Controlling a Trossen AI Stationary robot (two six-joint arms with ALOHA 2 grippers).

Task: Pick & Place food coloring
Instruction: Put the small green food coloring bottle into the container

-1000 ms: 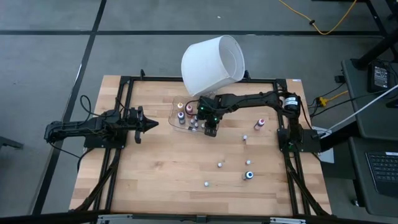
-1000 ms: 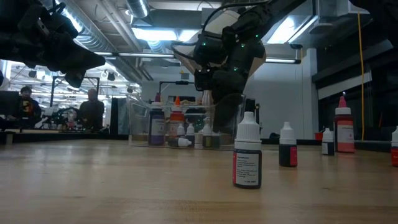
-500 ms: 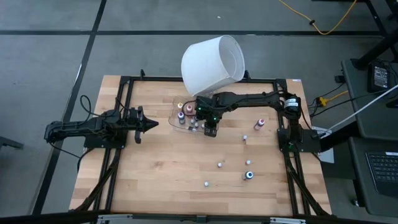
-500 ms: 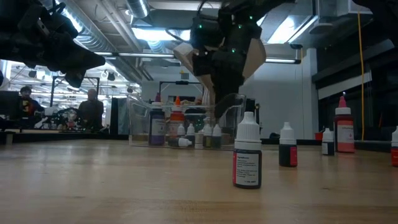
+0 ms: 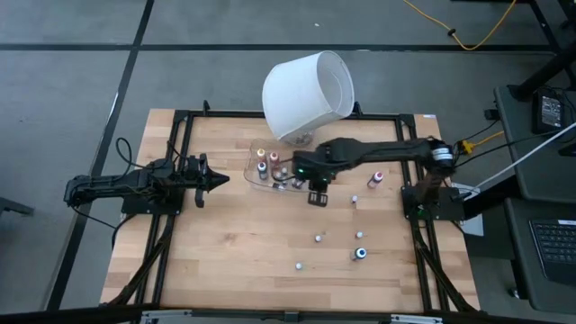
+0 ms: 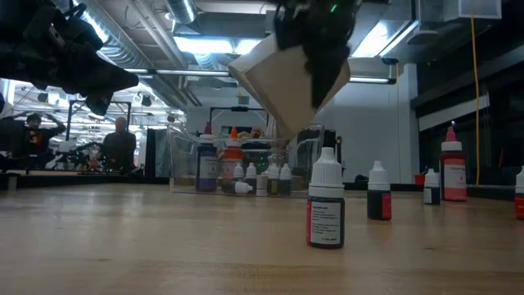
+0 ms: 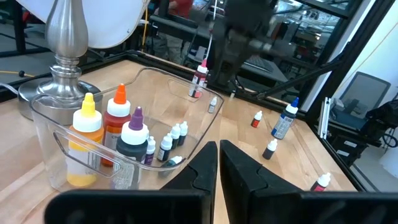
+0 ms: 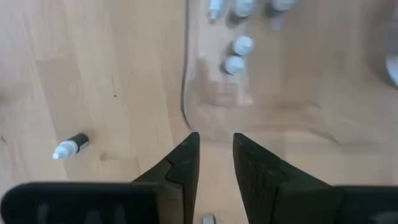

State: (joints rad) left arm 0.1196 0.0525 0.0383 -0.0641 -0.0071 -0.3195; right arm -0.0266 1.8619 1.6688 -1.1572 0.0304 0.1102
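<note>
The food coloring bottles are tiny. Several stand in the clear plastic tray point(image 5: 258, 174), which also shows in the left wrist view point(image 7: 155, 140). Others stand loose on the table: a red-capped one point(image 5: 376, 178), a blue-capped one point(image 5: 359, 253) and white-capped ones point(image 5: 319, 238) point(image 6: 326, 201). One lies on its side point(image 8: 69, 147). My right gripper point(image 5: 317, 198) point(image 8: 216, 152) is open and empty, raised just past the tray's near right corner. My left gripper point(image 5: 220, 179) point(image 7: 218, 163) is shut and empty, left of the tray.
A big white lampshade point(image 5: 306, 85) on a metal base point(image 7: 65, 43) stands right behind the tray. Three larger bottles, yellow, orange and purple capped point(image 7: 118, 121), stand in the tray's left end. Bare wood lies at the near left of the table point(image 5: 216, 252).
My right gripper has risen out of the tray and drawn back a little toward the table's near right, clear of the tray wall. The small bottles in the tray stand where it was.
</note>
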